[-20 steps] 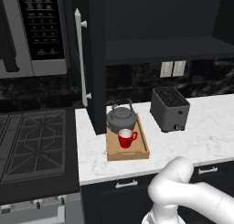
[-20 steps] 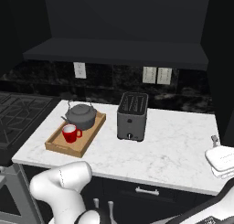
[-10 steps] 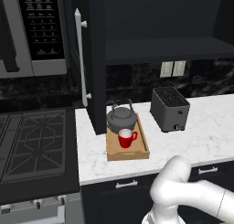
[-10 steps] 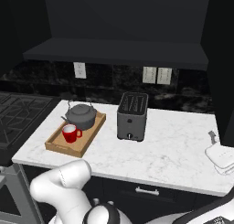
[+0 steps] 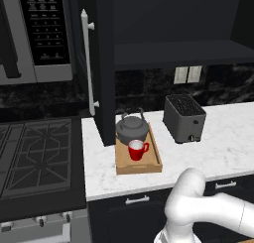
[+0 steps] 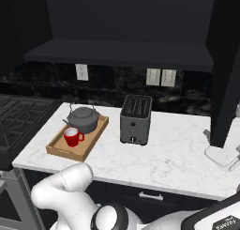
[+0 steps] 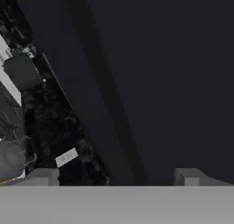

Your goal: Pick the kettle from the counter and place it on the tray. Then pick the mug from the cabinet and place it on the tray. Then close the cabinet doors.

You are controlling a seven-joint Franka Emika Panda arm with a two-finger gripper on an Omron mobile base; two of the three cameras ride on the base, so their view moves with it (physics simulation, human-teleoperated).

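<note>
The dark grey kettle (image 5: 131,129) (image 6: 83,118) and the red mug (image 5: 137,149) (image 6: 71,136) both sit on the wooden tray (image 5: 149,165) (image 6: 86,148) on the white counter (image 5: 223,133) (image 6: 173,154). Above it the black cabinet (image 5: 173,19) (image 6: 122,18) stands open. Its left door (image 5: 101,63) and its right door (image 6: 226,83) both swing out. My gripper (image 6: 219,151) (image 7: 116,177) hangs open and empty by the lower edge of the right door. The hand view faces that dark door panel (image 7: 146,81) at close range.
A boxy toaster (image 5: 184,117) (image 6: 136,118) stands on the counter right of the tray. The gas stovetop (image 5: 34,157) and the microwave (image 5: 44,33) lie to the left. Wall outlets (image 6: 161,76) sit on the dark backsplash.
My gripper has crept left and up toward the right door's lower edge, still open. The kettle, the mug and the tray have not moved.
</note>
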